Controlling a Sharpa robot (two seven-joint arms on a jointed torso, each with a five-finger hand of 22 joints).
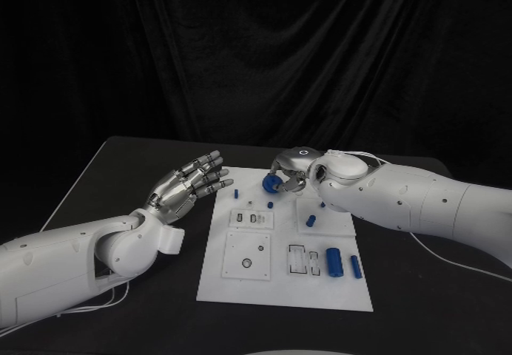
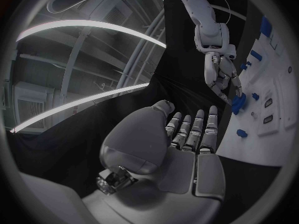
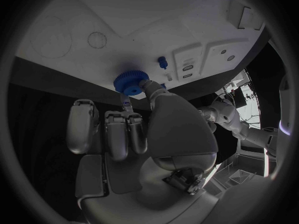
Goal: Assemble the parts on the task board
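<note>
At the far end of the task board (image 1: 320, 296), my right hand (image 1: 290, 171) pinches a blue gear (image 1: 273, 183) between thumb and fingertips, its other fingers curled beside it. In the right wrist view the toothed gear (image 3: 131, 81) sits just past my fingertips, over the board's (image 3: 124, 20) edge, with a small blue peg (image 3: 162, 61) standing on the board a little beyond it. I cannot tell whether the gear touches the board.

My left hand (image 1: 190, 186) hovers off the board's side, across from the right hand, palm up and fingers spread, holding nothing. The left wrist view shows the same flat, empty palm (image 2: 187, 144), with the right hand (image 2: 222, 74) and its gear (image 2: 238, 103) beyond the fingertips.

Nearer to me than the right hand, a blue cylinder (image 1: 334, 262) and a slimmer blue pin (image 1: 355, 267) lie side by side on the board, and another small blue part (image 1: 311, 220) stands between them and the gear.
</note>
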